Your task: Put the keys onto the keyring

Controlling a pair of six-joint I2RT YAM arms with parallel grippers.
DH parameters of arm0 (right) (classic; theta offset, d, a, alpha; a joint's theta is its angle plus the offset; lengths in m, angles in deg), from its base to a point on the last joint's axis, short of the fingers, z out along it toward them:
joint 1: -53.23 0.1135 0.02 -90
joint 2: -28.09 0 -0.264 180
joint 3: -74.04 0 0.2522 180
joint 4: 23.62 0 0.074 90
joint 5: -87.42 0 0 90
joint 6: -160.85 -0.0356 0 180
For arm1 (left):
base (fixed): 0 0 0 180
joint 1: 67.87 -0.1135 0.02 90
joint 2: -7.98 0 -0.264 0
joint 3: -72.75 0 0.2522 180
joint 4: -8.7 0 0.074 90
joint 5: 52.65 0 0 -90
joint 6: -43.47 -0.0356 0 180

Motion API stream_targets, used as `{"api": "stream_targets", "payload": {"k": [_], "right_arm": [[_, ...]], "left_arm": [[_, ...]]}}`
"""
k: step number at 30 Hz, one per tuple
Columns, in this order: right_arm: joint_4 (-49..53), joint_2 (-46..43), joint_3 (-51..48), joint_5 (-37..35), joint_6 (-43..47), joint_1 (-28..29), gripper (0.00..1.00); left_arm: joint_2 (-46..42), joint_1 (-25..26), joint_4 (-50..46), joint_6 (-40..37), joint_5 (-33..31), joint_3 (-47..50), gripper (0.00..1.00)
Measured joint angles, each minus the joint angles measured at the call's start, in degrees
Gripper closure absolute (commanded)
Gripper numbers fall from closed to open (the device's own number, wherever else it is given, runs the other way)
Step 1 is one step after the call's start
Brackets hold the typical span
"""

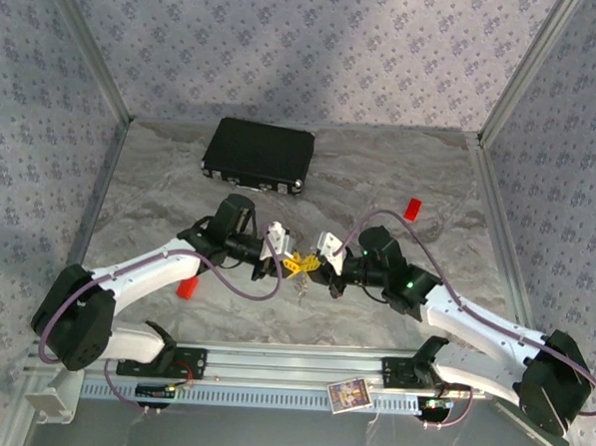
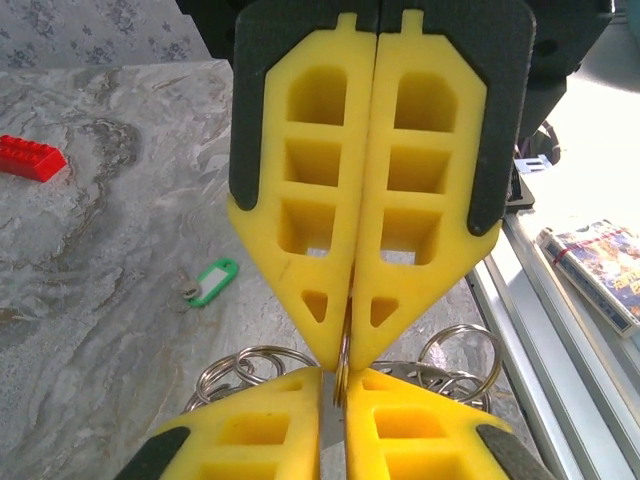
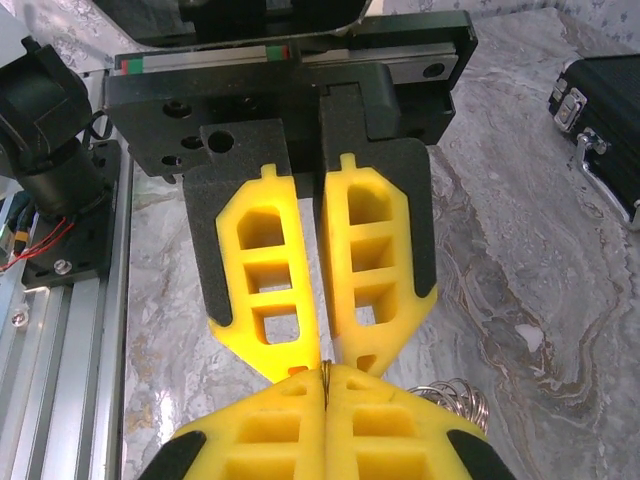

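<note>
arms: 2 counted | pincers: 2 counted, left pincer (image 1: 290,264) and right pincer (image 1: 316,266) | red blocks (image 1: 412,208) (image 1: 187,288): 2 counted | black case (image 1: 259,155): 1 | green-tagged key (image 2: 212,282): 1 | printed card (image 1: 349,396): 1 | keyring (image 2: 445,378): 1 bunch; silver rings overlapped, exact number not determined

You see your left claw (image 2: 335,388) at the bottom edge, its pads closing on a thin wire of the keyring (image 2: 243,368). The right claw (image 2: 347,345) meets it tip to tip from above, closed on that wire. A green-tagged key (image 2: 212,282) lies on the bench (image 2: 100,320), well apart from a red block (image 2: 30,157).
</note>
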Motion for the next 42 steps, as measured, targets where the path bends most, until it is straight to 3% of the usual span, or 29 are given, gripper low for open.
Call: {"api": "stream_targets", "payload": {"k": [6, 10, 11, 14, 16, 19, 26, 30, 34, 38, 42], "right_arm": [[-0.48, 0.11, 0.00, 0.13, 0.00, 0.04, 1.00], [-0.85, 0.24, 0.02, 0.28, -0.04, 0.04, 1.00], [-0.92, 0.28, 0.02, 0.26, -0.20, 0.04, 0.95], [-0.98, 0.26, 0.11, -0.35, -0.59, 0.07, 0.56], [-0.68, -0.22, 0.26, -2.25, -1.01, -0.26, 0.39], [0.63, -2.80, 0.39, -5.07, -1.18, -0.48, 0.31], [3.67, -14.75, 0.76, -13.09, -0.94, -0.55, 0.36], [4.81, -16.70, 2.32, -14.36, -0.94, 0.57, 0.48], [6.21, -14.95, 2.95, -13.53, 0.66, 5.66, 0.58], [5.16, -11.08, 2.64, -13.29, 2.64, 11.58, 0.67], [3.58, -8.96, 1.53, -13.40, 3.32, 12.94, 0.75]], "left_arm": [[-1.11, -0.02, 0.63, 0.98, -0.13, 0.79, 0.94], [-1.49, -0.07, 0.70, 2.03, -0.15, 0.90, 1.00], [-1.57, -0.07, 0.81, 2.27, -0.24, 0.96, 1.00], [-1.86, 0.02, 1.33, 4.02, -0.55, 1.07, 1.00], [-2.67, 0.61, 1.40, 5.81, -1.22, 1.33, 1.00], [-4.76, 1.66, 2.23, 9.51, -5.35, 1.60, 1.00], [-7.32, 3.72, 0.63, 23.50, -21.84, -2.21, 1.00], [-7.23, 5.64, -5.97, 32.59, -31.87, -8.24, 1.00], [-5.81, 5.99, -14.97, 40.68, -39.23, -15.56, 1.00], [-5.53, 6.01, -20.81, 47.43, -42.99, -19.10, 1.00], [-5.49, 6.27, -24.20, 52.04, -44.52, -19.56, 1.00]]}}
